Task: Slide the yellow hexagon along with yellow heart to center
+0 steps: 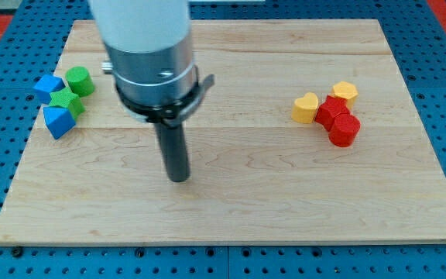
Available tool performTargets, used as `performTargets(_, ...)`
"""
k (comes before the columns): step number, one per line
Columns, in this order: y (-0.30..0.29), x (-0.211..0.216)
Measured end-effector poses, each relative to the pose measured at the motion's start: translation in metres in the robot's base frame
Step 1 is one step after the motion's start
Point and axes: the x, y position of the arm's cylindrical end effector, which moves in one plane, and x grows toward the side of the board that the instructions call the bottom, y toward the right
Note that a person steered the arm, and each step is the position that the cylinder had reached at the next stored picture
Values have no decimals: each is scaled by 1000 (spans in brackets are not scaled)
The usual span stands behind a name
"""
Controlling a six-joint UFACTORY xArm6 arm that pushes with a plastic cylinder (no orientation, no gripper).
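The yellow heart [306,108] lies on the wooden board at the view's right. The yellow hexagon [345,92] lies just right of it and a little higher. Between and below them sit two red blocks: one [331,111] touches both yellow blocks, the other [344,129] lies lower right. My tip [178,177] rests on the board left of centre, far to the left of the yellow blocks and touching no block.
At the view's left edge is a cluster: a green cylinder [79,80], a green block [67,101], a blue block [48,86] and a blue block [57,121]. The arm's wide grey body [147,54] hangs above the board's upper left.
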Motion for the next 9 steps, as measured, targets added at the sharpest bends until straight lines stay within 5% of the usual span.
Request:
performTargets(2, 178, 16)
performTargets(4, 310, -70)
performTargets(7, 320, -103)
performTargets(8, 303, -155)
performTargets(9, 231, -151)
